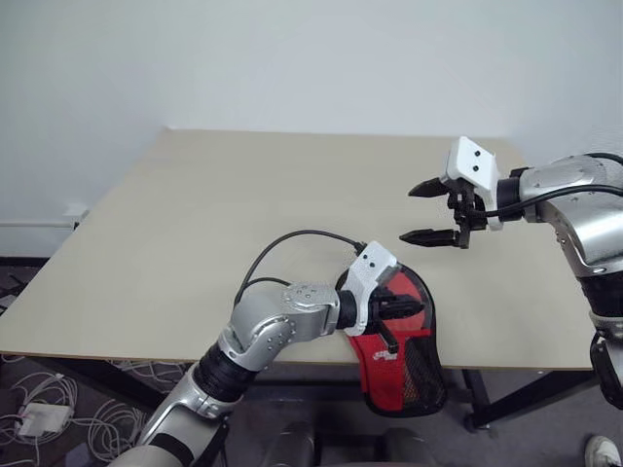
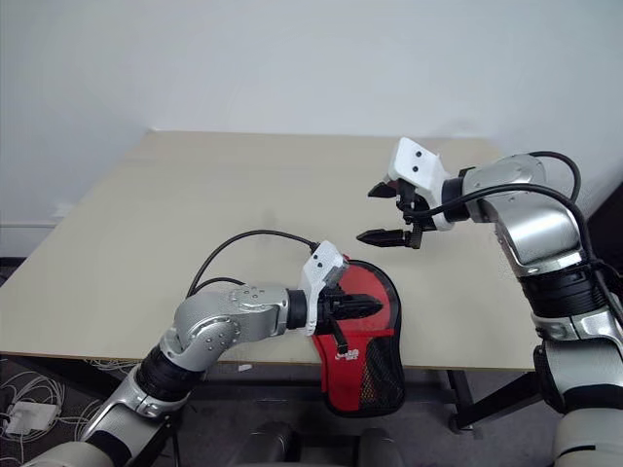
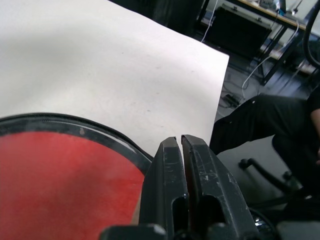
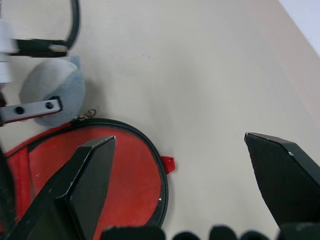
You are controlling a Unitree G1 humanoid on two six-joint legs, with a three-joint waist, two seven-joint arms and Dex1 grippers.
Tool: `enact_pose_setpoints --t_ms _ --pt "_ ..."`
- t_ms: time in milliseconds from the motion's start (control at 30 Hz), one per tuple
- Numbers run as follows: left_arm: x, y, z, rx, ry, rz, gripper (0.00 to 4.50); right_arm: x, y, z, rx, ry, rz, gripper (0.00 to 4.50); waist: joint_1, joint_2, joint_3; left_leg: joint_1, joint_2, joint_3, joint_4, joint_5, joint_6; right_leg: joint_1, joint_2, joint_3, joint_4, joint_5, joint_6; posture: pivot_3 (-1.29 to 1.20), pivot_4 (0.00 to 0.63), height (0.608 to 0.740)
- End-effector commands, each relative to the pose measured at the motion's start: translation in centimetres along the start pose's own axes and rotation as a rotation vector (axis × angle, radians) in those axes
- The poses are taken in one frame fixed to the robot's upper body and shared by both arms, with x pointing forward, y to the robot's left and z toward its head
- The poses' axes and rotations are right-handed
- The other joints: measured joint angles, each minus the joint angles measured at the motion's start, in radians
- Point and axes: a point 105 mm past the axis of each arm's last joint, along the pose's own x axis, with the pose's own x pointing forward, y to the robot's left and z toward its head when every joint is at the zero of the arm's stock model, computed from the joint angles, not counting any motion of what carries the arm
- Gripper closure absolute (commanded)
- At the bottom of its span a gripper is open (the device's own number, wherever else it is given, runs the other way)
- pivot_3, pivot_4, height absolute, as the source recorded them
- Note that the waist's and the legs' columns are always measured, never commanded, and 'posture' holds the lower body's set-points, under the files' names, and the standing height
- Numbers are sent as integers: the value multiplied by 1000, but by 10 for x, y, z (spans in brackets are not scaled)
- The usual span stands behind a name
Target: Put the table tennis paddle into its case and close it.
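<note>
White wall stands behind a pale bench, seen from the head. At the bench's near edge lies the red case, its round end on the top and its mesh-panelled narrow end hanging off the edge. The left hand reaches across the case's round end with its fingers pressed together; they are shut on nothing, above the case. The right hand hovers above the bench just beyond the case, spread wide and holding nothing.

From the left wrist, the two black fingers are closed tight against each other, right beside the case's black-trimmed rim. A person's dark-clad legs sit beyond the bench's edge.

From the right wrist, the wide-apart fingers frame the case's round end; a small metal zip pull lies at the rim, and a red tab sticks out from its side.

No paddle is visible, so it is likely already inside. The step looks like closing: next, the right hand should steady the case while the zip is drawn round.
</note>
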Motion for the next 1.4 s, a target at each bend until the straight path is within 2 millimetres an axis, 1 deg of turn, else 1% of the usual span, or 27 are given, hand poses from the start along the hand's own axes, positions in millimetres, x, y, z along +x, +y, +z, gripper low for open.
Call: enact_pose_setpoints --t_ms 33,67,167,233,333,367,433,500,533,567,633,667,700,767,800,900,1000,1067,1167,1300,1400 --pt "-16 0 15 91 -50 0 4466 -2 -7 11 -30 -23 -33 0 -4 0 0 0 0 0 0 0 0 0 0 0 0 0 0 0 0 734" --pt "-22 1 17 104 -54 5 4466 -1 -7 9 -20 -21 -36 0 -5 0 0 0 0 0 0 0 0 0 0 0 0 0 0 0 0 734" --pt "-47 7 26 143 -77 20 4466 5 -5 -1 26 -15 -60 0 -8 1 1 0 1 0 0 0 0 -1 1 0 1 0 0 0 0 734" --pt "-65 4 30 168 -77 -5 4466 9 -5 -5 71 -28 -89 0 -8 1 1 0 1 -1 -1 0 0 -1 1 -1 1 0 0 0 0 734" --pt "-93 2 29 199 -44 -31 4466 15 -2 -15 151 -41 -132 0 -8 1 1 0 1 -1 -1 0 0 -1 0 0 1 0 0 0 0 734" --pt "-100 4 28 198 -33 -28 4494 17 0 -17 169 -47 -141 184 -8 2 1 0 1 -1 -1 0 0 -1 0 0 1 0 0 0 0 734" --pt "-114 15 26 192 -12 17 4500 21 10 -21 223 -65 -138 670 -5 3 2 0 1 -1 -1 0 0 -1 0 -1 1 0 0 0 0 734" --pt "-123 26 21 195 10 70 4500 24 19 -22 255 -80 -136 1308 -5 4 2 0 1 -1 -1 0 0 -2 0 -1 1 -1 1 0 0 734" --pt "-126 31 19 200 20 95 4500 26 22 -23 270 -87 -140 1772 -5 4 3 1 1 -1 -1 0 0 -2 0 -1 0 -2 3 0 0 734" --pt "-128 39 18 212 17 131 4500 29 29 -23 286 -95 -142 2098 -5 5 3 1 1 -1 -1 0 0 -2 0 -1 1 -2 3 0 0 734" --pt "-129 51 20 215 -10 191 4500 36 41 -24 320 -117 -140 2838 -4 5 3 1 1 -1 -1 0 0 -2 0 -1 1 -3 4 0 0 734" --pt "-128 58 21 218 -33 232 4500 41 46 -25 358 -129 -144 3157 -4 5 3 1 1 -1 -1 0 0 -2 1 -1 1 -3 4 0 0 734" --pt "-127 63 20 206 -42 257 4500 45 51 -26 396 -138 -146 3583 -4 5 3 1 1 -2 -1 0 0 -2 1 -1 1 -3 4 0 0 734" --pt "-123 63 9 187 -25 254 4500 53 58 -27 445 -148 -152 4327 -5 5 3 1 1 -3 -2 0 0 -1 1 0 1 -2 4 0 0 734" --pt "-122 61 2 186 -6 242 4500 56 61 -27 460 -150 -156 4455 -5 5 3 1 1 -3 -2 0 0 -1 1 0 1 -2 3 0 0 734" --pt "-118 54 -17 113 -7 210 4500 69 72 -24 515 -175 -156 4455 -8 5 3 2 1 -2 -4 0 0 -3 1 5 2 0 0 0 0 734" --pt "-114 48 -31 73 2 190 4500 79 76 -22 571 -203 -173 4455 -8 5 3 2 3 -2 -5 0 0 -6 2 5 2 0 0 0 0 734" --pt "-113 45 -37 51 2 177 4500 85 78 -24 591 -206 -184 4455 -7 6 3 2 3 -1 -5 0 0 -6 2 5 3 0 1 0 0 734" --pt "-116 43 -43 34 12 164 4500 92 83 -32 618 -187 -191 4455 -5 6 3 2 2 -1 -4 0 -1 -6 2 4 2 0 1 0 0 734" --pt "-119 47 -53 24 49 172 4500 99 88 -41 646 -163 -195 4455 -7 6 3 2 2 1 -5 0 -1 -6 2 4 2 0 0 0 0 734" --pt "-119 50 -62 2 78 181 4500 101 89 -44 656 -155 -201 4455 -14 7 3 2 3 4 -5 0 -1 -6 2 5 3 0 1 0 0 734"
